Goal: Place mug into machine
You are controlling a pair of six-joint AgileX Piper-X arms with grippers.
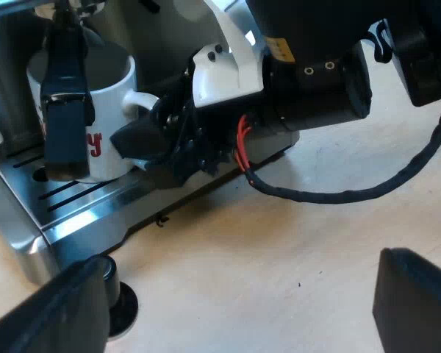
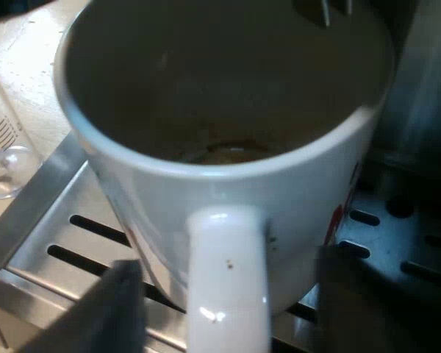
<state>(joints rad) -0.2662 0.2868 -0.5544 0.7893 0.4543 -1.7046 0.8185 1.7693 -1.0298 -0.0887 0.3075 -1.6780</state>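
Right wrist view: the mug [image 2: 279, 191] sits on the machine's tray [image 2: 59, 213], our right gripper [image 2: 224, 305] spread loose around its handle [image 2: 228, 250], so we should back straight out without clipping it.

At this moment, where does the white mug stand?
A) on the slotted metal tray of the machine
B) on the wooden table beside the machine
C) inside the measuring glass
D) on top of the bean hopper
A: the mug stands upright with its base on the slotted metal tray at the machine's front, and the tray's slots show beside and under it.
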